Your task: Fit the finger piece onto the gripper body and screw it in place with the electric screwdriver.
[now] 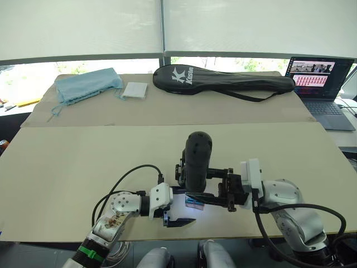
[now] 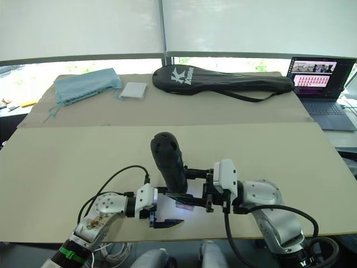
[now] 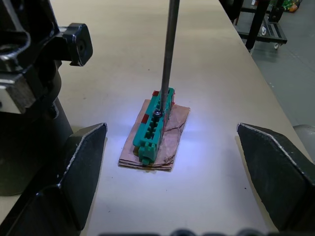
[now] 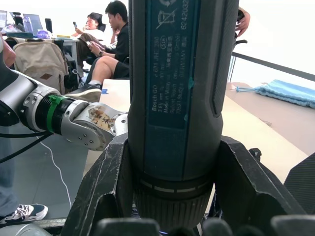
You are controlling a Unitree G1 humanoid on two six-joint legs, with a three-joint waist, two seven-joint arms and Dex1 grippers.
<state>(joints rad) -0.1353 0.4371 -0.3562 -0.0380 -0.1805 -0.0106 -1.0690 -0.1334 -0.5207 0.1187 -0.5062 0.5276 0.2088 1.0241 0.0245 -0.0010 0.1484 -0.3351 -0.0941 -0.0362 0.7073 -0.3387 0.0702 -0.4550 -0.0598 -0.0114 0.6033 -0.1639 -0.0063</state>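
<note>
Right tool (image 1: 223,192) clenched on screwdriver (image 1: 197,161), fingers (image 4: 106,189) pressed to both sides of barrel. Screwdriver held nearly upright, rounded end up, leaning slightly; label text visible on barrel in right wrist view. Metal bit (image 3: 170,54) pointing down, tip meeting the top of a small green block (image 3: 156,125). Block resting on a brown paper-like pad (image 3: 167,142) on the near surface (image 1: 72,173), lit by a bluish-white glow around the tip. Red bits showing at the block's edge; cannot tell what they are.

Left tool (image 1: 179,222) released, fingers (image 3: 81,172) spread wide, nothing between them. Sits low at the near edge of the surface, just beside the block, fingers to either side of it and not touching. Black cable (image 1: 120,181) looping up from left arm.

Black bracketed mass (image 3: 29,73) with a knob at edge of left wrist view, close to the block; cannot tell if gripper body or part of right tool. Finger piece not identified with certainty.

Far surface (image 1: 234,109), well apart from the work: black racket bag (image 1: 223,81), folded blue cloth (image 1: 86,85), small white pad (image 1: 134,90) between cloth and bag. Open laptop (image 1: 323,84) at far right, screen lit.

People seated (image 4: 106,44) beyond the surface in right wrist view, beige backpack (image 4: 42,61) near them.
</note>
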